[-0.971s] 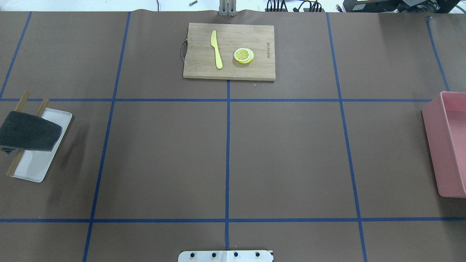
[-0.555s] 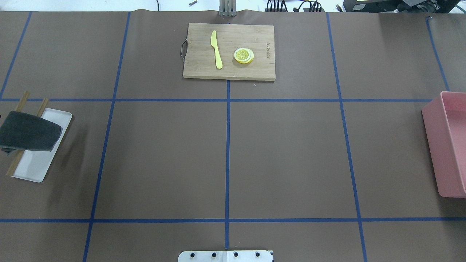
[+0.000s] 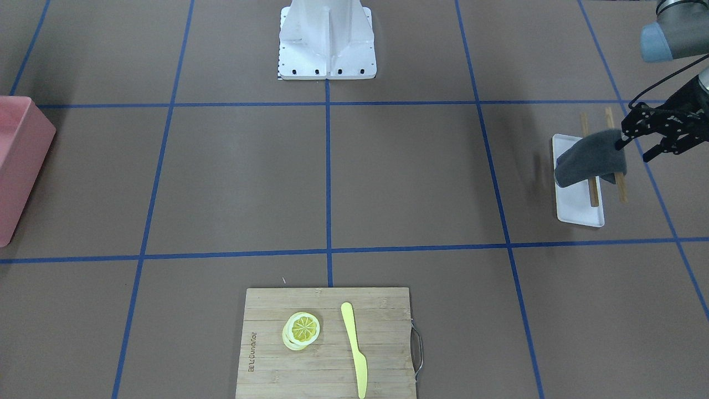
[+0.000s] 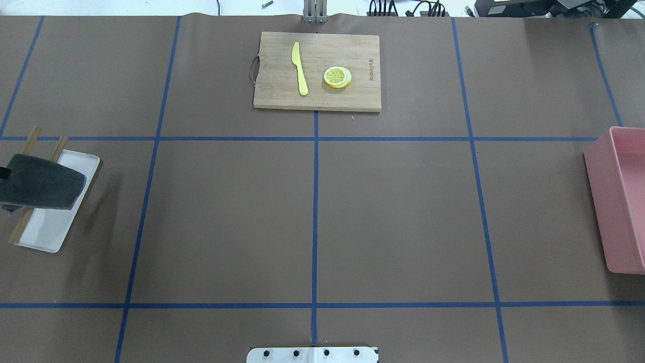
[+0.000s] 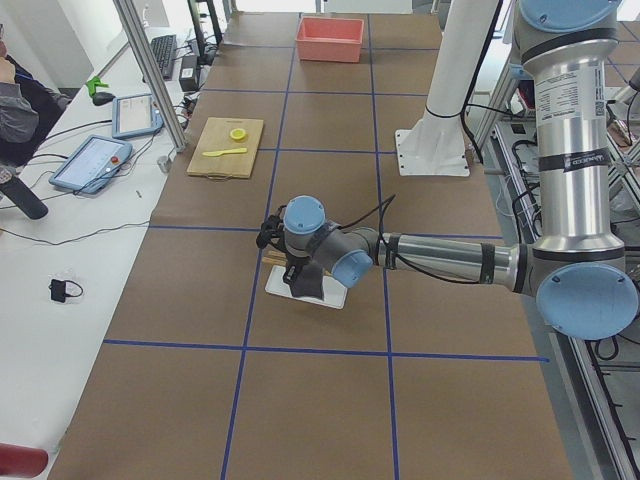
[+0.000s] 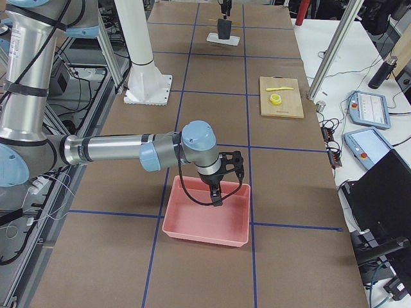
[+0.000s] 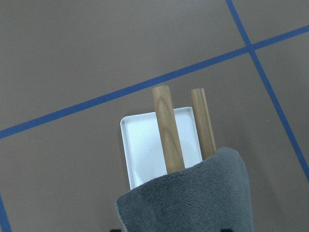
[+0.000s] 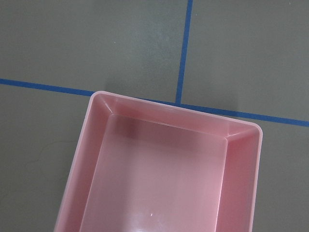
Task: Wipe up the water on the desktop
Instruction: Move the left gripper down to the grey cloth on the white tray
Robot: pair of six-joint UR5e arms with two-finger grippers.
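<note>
The desktop (image 4: 227, 217) is brown with blue tape lines; I see no water on it. My left gripper (image 3: 621, 145) is closing on the edge of a dark grey cloth (image 3: 590, 158). The cloth hangs just above a white tray (image 3: 579, 205) that has two wooden sticks (image 3: 592, 194) across it. The cloth (image 4: 43, 182) is at the overhead view's left edge and fills the bottom of the left wrist view (image 7: 193, 198). My right gripper (image 6: 217, 196) hovers open over a pink bin (image 6: 205, 221).
A bamboo cutting board (image 4: 317, 70) with a yellow knife (image 4: 300, 68) and a lemon slice (image 4: 337, 77) lies at the far middle. The pink bin (image 4: 622, 201) stands at the right edge. The robot's base plate (image 4: 312, 354) is at the near middle.
The cloth has hardly moved over the tray. A dark bit of the left gripper now shows at the overhead view's left edge.
</note>
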